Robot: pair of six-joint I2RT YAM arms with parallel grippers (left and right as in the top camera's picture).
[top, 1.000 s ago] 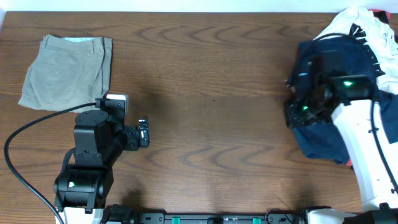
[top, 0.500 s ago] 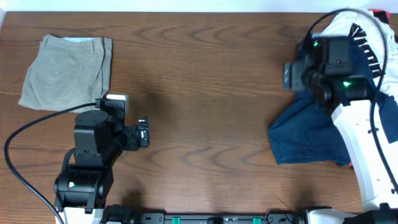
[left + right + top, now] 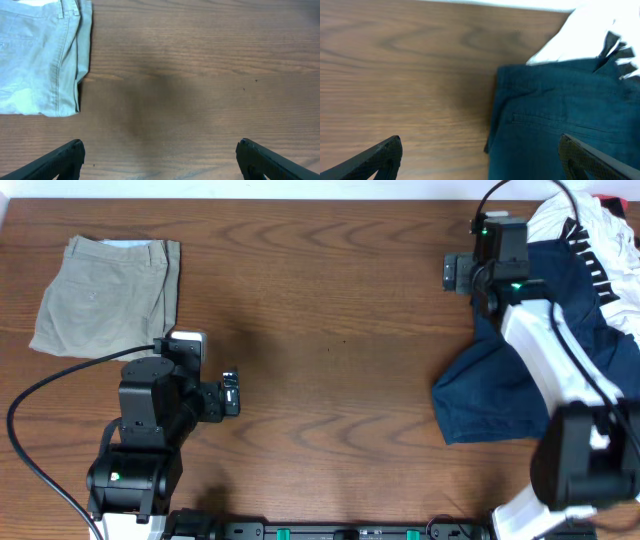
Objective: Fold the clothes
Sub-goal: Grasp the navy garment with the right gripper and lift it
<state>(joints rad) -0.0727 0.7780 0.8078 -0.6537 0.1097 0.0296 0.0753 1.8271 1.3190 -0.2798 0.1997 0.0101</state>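
The right end effector (image 3: pixel 479 147), spread wide and empty, hovers over the far left corner of the navy trousers (image 3: pixel 500 395), whose length runs back toward the robot.

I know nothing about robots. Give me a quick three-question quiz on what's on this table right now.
1. True or false: the beige trousers lie folded at the left end of the table.
2. What lies under the right arm? A) beige trousers B) navy trousers C) a towel
3. Fill in: the right arm's fingers are ____, holding nothing.

Key: 1 true; 2 B; 3 open.
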